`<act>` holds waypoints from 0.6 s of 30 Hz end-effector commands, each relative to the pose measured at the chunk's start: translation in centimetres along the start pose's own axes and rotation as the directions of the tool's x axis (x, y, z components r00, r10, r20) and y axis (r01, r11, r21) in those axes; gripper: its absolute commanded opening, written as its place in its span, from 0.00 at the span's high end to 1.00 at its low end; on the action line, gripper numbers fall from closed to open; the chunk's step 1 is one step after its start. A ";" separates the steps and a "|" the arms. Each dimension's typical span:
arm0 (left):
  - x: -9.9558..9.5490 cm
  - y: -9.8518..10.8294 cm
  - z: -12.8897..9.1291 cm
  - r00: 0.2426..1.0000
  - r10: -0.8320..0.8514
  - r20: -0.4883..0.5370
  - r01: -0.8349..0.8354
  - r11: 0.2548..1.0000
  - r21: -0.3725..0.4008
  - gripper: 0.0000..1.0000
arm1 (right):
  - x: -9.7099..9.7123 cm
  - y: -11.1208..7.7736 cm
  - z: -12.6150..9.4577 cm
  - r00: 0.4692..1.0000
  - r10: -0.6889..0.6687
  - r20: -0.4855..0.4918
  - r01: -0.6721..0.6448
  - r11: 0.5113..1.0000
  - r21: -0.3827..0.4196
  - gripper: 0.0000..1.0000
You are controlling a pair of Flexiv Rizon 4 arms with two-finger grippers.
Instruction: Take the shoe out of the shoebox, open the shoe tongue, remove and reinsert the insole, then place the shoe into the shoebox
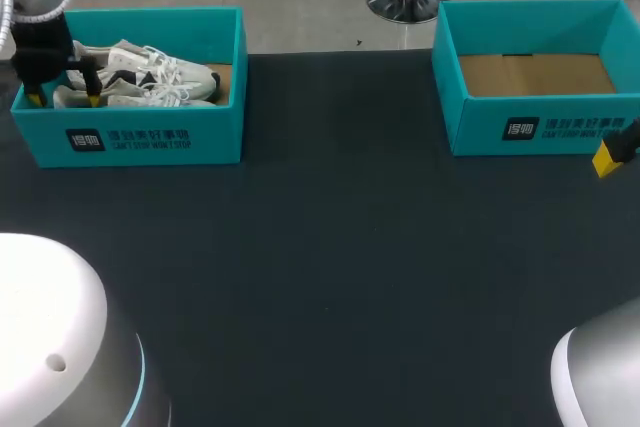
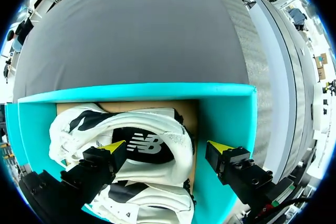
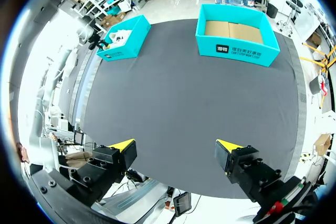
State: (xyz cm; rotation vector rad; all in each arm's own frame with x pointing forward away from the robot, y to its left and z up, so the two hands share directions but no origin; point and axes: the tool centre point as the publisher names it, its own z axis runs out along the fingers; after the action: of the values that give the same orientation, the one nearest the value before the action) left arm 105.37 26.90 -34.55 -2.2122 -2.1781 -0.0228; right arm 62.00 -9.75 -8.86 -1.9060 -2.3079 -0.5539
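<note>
Head view: finds the shoe point(image 1: 140, 75) lying inside the left shoebox point(image 1: 150, 137) at the table's point(image 1: 330, 247) far left corner, not yet lifted. Places the left gripper point(image 2: 167, 148) over it, fingers apart, clamping nothing. Places the right gripper point(image 3: 176, 145) by the right edge, fingers apart, empty. Judges every step outstanding: tongue, insole, return.

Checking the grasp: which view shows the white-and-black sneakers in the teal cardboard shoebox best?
The left wrist view: the white-and-black sneakers fill it, under the open left gripper. The head view shows them small, partly behind that gripper; the right wrist view, tiny and distant.
</note>
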 end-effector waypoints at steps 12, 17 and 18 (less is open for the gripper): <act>0.1 0.6 1.1 1.000 -0.011 -0.009 0.011 1.000 0.004 1.00 | 0.0 0.3 -0.1 1.000 0.001 0.001 -0.001 1.000 0.006 0.00; 0.3 0.5 1.2 1.000 -0.010 -0.022 0.010 1.000 -0.005 1.00 | 0.0 0.3 -0.1 1.000 0.001 0.001 -0.001 1.000 0.006 0.00; 0.4 0.5 1.2 1.000 -0.011 -0.025 0.011 1.000 -0.008 1.00 | 0.0 0.3 -0.1 1.000 0.001 0.001 -0.001 1.000 0.006 0.00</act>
State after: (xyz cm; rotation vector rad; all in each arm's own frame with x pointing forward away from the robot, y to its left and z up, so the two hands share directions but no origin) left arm 105.94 27.50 -35.65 -2.1898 -2.1794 -0.0535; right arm 62.00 -9.75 -8.86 -1.9060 -2.3079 -0.5539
